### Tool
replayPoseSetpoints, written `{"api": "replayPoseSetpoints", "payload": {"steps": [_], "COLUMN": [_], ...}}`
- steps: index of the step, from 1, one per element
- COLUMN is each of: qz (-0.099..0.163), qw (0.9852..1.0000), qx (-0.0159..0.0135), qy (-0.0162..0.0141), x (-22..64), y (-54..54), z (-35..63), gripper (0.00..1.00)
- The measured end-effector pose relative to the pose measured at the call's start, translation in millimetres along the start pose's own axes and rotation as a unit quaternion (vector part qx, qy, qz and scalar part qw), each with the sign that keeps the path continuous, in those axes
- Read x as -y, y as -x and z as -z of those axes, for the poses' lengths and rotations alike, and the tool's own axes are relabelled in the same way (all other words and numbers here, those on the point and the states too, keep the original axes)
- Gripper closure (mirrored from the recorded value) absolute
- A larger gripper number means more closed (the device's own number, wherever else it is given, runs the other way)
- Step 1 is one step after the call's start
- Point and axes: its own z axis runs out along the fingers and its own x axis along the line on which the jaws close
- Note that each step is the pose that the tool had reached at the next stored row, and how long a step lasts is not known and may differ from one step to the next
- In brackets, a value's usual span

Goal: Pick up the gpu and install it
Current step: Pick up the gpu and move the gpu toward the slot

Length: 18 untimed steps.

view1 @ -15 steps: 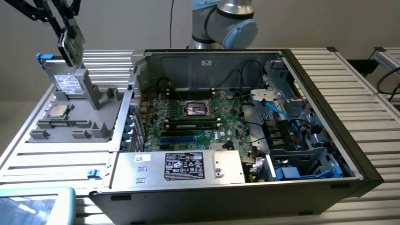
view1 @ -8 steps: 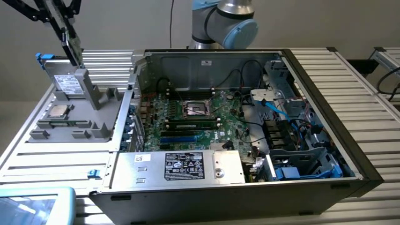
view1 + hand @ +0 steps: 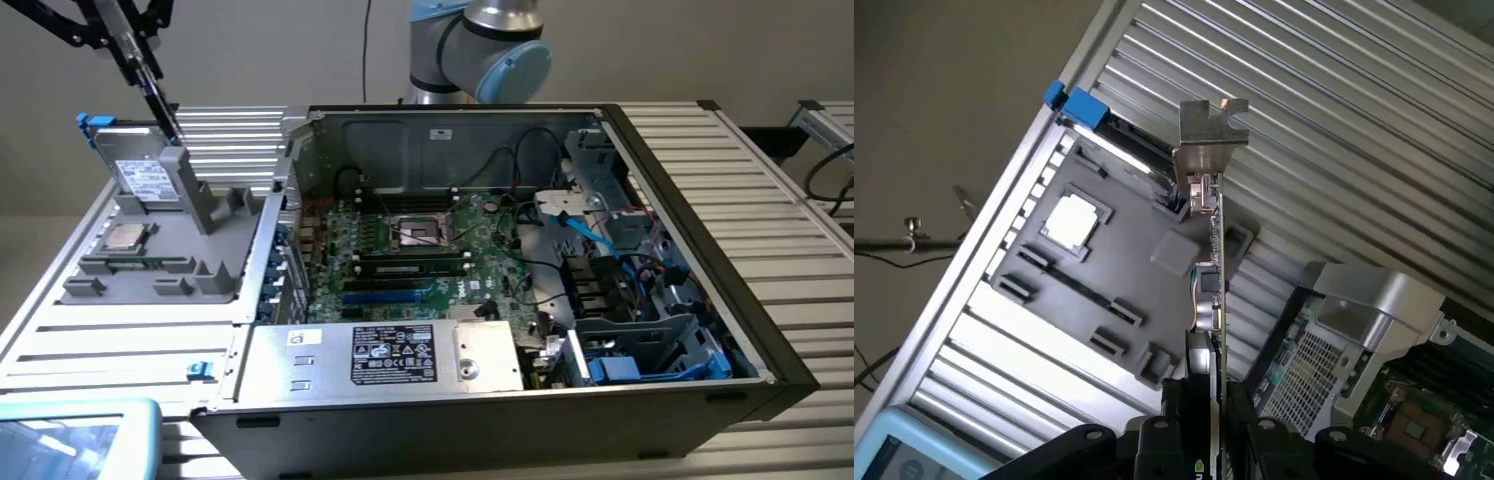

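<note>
The gpu (image 3: 1219, 300) stands edge-on, clamped between the two fingers of the gripper (image 3: 1209, 435), which are closed partway onto the card's end nearest the wrist, beside the black cooler. Its silver bracket (image 3: 1206, 140) points away from the wrist, toward the grey parts tray (image 3: 1124, 290); whether it touches the tray I cannot tell. In the exterior view, card and gripper hang at about ten o'clock from the open computer case (image 3: 694, 170), well apart from the motherboard (image 3: 340, 225) inside.
</note>
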Motion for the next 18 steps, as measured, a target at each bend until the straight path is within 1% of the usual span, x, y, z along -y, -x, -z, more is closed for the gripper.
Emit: {"api": "replayPoseSetpoints", "payload": {"steps": [2,4,6,9,11,14,16,18], "qz": [0.018,0.036,0.054,0.082,0.100,0.127,0.145,0.163], "qw": [0.9998,0.9993,0.9985,0.9966,0.9950,0.9919,0.9894,0.9866], "qx": [0.0003,0.0008,0.0013,0.0008,0.0005,-0.0003,-0.0008,-0.0013], "qy": [0.0019,0.0042,0.0064,0.0080,0.0087,0.0098,0.0105,0.0112], "x": [0.0,0.0,0.0,0.0,0.0,0.0,0.0,0.0], "y": [0.0,0.0,0.0,-0.1,-0.1,0.0,0.0,0.0], "z": [0.0,0.0,0.0,0.0,-0.1,0.0,0.0,0.0], "gripper": [0.72,0.72,0.72,0.72,0.72,0.72,0.72,0.72]}}
